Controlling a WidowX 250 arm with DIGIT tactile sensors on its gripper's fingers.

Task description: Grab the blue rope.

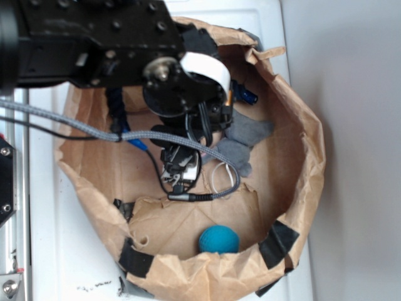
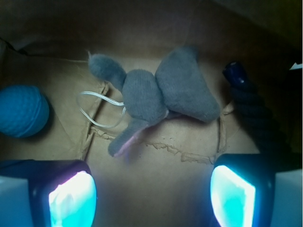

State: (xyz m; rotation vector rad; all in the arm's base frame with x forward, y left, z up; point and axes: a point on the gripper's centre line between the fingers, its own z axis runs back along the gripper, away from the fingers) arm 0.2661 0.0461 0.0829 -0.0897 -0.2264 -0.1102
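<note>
Hovering inside the paper bag (image 1: 294, 188), my gripper (image 2: 151, 189) stands open over bare paper, the blue rope (image 2: 253, 111) beside my right finger (image 2: 232, 196)

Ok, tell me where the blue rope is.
In the wrist view, the blue rope lies along the right edge, beside the grey plush mouse, past the hand's right finger.

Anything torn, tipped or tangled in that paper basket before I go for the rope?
The brown paper lining is torn and creased on the floor, one flap lifted beside the grey plush mouse. The mouse lies sprawled with its white cord looped loose. The blue rope and teal ball look undamaged.
</note>
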